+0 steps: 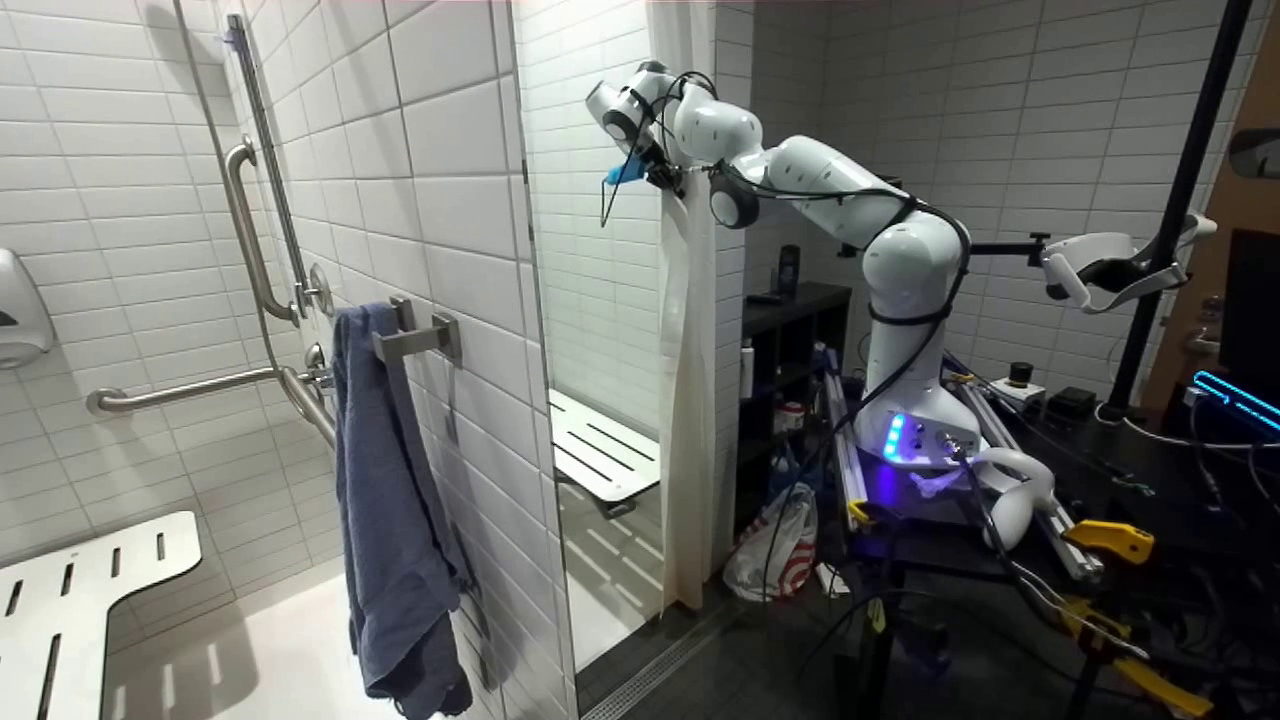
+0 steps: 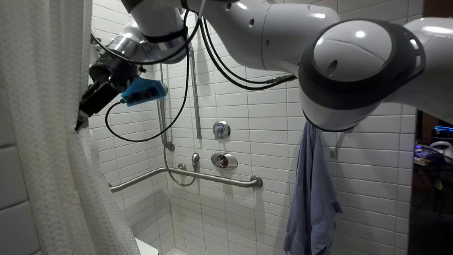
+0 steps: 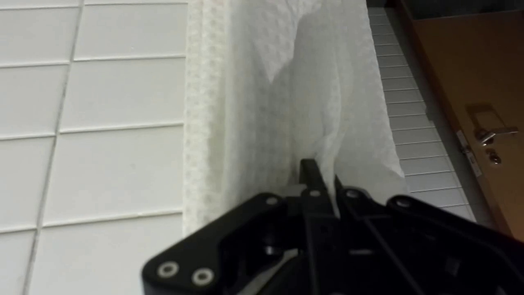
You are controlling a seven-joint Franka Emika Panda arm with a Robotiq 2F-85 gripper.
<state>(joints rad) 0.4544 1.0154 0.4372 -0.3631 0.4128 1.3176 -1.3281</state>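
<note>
White textured fabric shower curtain [image 3: 278, 102] hangs in long vertical folds, and a gathered bit of it is pinched between the 2 slim black fingers [image 3: 312, 174] of the pincer [image 3: 325, 175], which is drawn narrow on the cloth. In the wrist view, white rectangular wall tiles [image 3: 123, 94] lie to the curtain's left and a brown door [image 3: 462, 82] with a metal lever handle [image 3: 501, 132] to its right. Behind the pincer, a bright blue housing [image 2: 144, 85] sits at the wrist of the glossy white robot arm [image 2: 283, 35]. In both exterior views a blue-grey cloth towel [image 1: 395, 520] hangs against a wall, well apart from the curtain. A curved silvery grab bar [image 2: 219, 179] runs along that wall.
</note>
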